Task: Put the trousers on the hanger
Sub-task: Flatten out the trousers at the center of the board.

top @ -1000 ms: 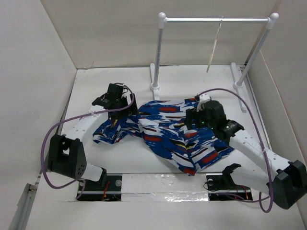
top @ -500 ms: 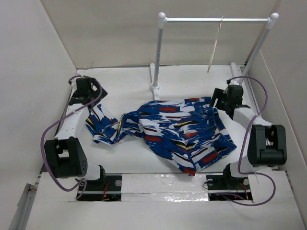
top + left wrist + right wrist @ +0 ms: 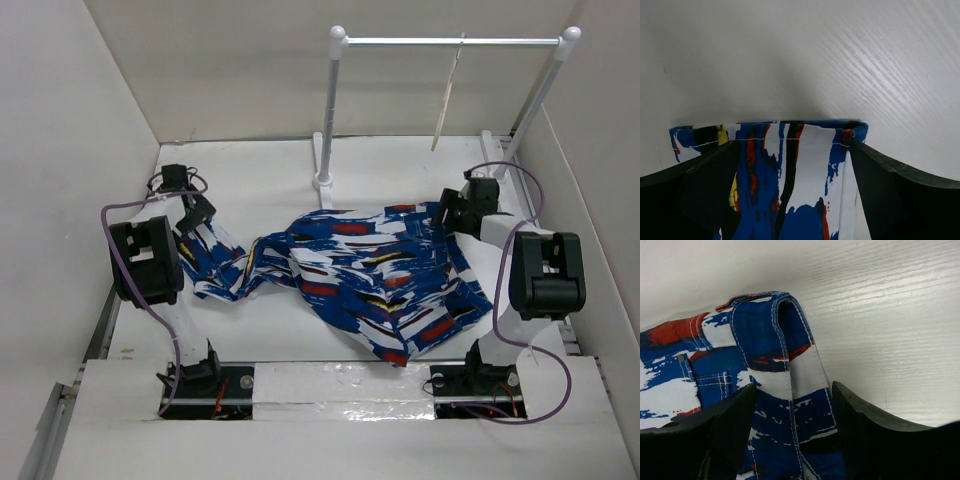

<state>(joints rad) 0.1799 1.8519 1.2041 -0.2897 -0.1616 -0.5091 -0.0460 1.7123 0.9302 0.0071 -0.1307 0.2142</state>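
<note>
The trousers (image 3: 360, 275), royal blue with white, red, black and yellow streaks, lie spread across the table from left to right. My left gripper (image 3: 198, 216) is at their left end. In the left wrist view it (image 3: 794, 145) is open, with the leg hem (image 3: 785, 150) between its fingers (image 3: 900, 190). My right gripper (image 3: 453, 215) is at the right end. In the right wrist view it (image 3: 795, 387) is open astride the waistband (image 3: 790, 370). The pale hanger (image 3: 448, 100) hangs edge-on from the rack rail, far from both grippers.
The white tubular rack (image 3: 450, 42) stands at the back, with its left post (image 3: 328, 110) and foot just behind the trousers and its right post (image 3: 540, 95) by the right wall. White walls close in the table on the left, right and back.
Both arms have swung outward from the middle of the trousers to its two ends. The left leg end still lies about where it was.
</note>
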